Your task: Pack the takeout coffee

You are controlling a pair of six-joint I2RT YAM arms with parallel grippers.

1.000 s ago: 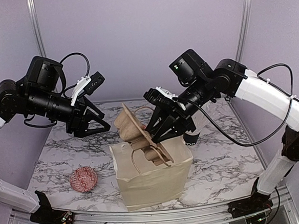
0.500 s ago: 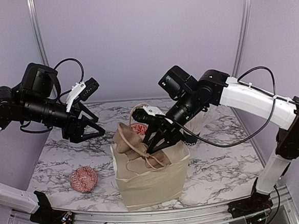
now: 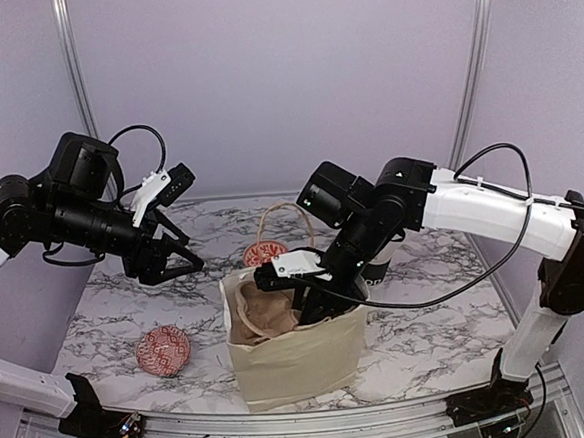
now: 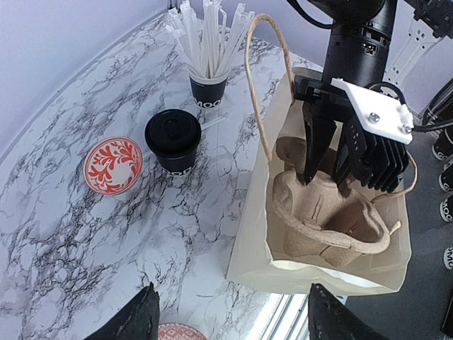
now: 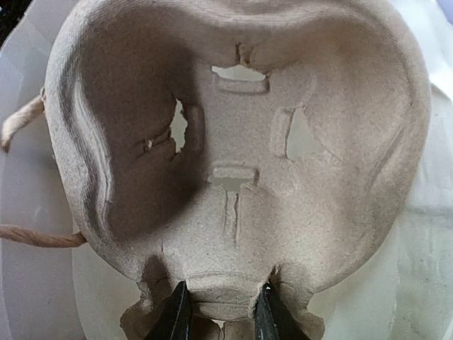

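Carrier-seating step, by my read: the right gripper point(image 5: 221, 310) is down inside the paper bag point(image 3: 297, 357), pinching an edge of the cardboard cup carrier point(image 4: 322, 212). Left gripper point(image 3: 185, 265) hovers spread wide and empty at the left. The coffee point(image 4: 173, 142) stands lidded and upright on the surface point(image 4: 85, 241), on the far side of the bag beside a red coaster point(image 4: 113, 164), not yet packed. Next calls for letting go, levelling the carrier, then an upright lift. The cup's white print reads roughly "MOC"; the rest is unclear.

Carrier point(image 5: 233, 142): rough, matt moulded pulp, we judge;
Bag point(image 3: 294, 364): smooth matt paper;
Lid point(image 4: 172, 132): black plastic, slight sheen
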